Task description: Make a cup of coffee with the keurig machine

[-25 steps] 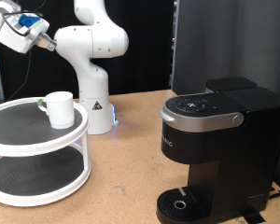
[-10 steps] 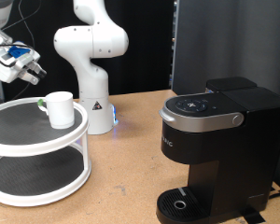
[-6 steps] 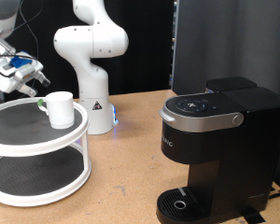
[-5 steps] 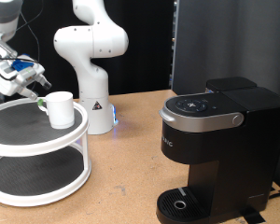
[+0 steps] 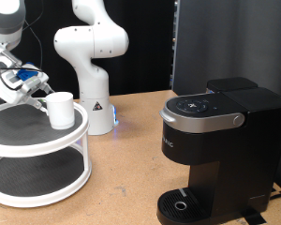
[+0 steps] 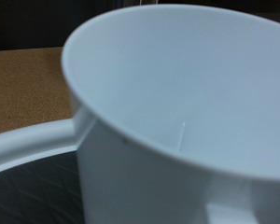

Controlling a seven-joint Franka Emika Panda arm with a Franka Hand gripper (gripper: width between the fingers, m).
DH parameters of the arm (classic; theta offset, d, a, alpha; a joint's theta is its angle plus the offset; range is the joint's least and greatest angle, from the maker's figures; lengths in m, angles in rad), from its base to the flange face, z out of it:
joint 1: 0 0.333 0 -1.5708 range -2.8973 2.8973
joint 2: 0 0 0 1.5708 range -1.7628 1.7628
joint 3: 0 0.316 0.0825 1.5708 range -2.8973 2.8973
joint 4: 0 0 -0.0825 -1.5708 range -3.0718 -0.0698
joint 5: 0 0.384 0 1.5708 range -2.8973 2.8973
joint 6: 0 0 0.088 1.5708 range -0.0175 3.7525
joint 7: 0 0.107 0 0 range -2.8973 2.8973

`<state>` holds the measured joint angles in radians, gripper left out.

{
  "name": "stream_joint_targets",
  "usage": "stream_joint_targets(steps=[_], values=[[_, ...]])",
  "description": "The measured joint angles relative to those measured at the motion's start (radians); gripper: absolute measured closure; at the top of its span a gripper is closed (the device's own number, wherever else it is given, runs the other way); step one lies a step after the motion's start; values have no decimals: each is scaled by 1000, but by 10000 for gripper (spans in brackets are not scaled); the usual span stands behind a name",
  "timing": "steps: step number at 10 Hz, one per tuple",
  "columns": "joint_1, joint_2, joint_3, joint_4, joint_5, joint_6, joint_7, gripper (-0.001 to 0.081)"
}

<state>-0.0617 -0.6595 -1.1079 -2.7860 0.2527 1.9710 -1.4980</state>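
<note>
The white cup (image 5: 59, 109) stands upright on the top tier of a white round two-tier shelf (image 5: 37, 141) at the exterior view's left. My gripper (image 5: 33, 86) hangs just to the left of the cup, at its height, very close to its side. It looks open and holds nothing. In the wrist view the cup (image 6: 177, 121) fills almost the whole picture, seen from just above its rim; no fingers show there. The black keurig machine (image 5: 215, 141) stands at the exterior view's right with its lid shut and its drip tray (image 5: 183, 202) bare.
The arm's white base (image 5: 92, 56) stands behind the shelf on the brown table (image 5: 131, 169). A black panel (image 5: 229, 42) rises behind the machine. The shelf's dark mat (image 6: 28, 201) and the table (image 6: 28, 84) show beside the cup in the wrist view.
My gripper has come down from the upper left to the cup's level and closed in on its left side. The cup and machine have not moved.
</note>
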Motion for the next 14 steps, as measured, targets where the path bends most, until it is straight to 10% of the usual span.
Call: stream_joint_targets(steps=[7,14], values=[[20,6,-19,0,3,17,-14,4],[37,6,-17,6,31,20,5,736]])
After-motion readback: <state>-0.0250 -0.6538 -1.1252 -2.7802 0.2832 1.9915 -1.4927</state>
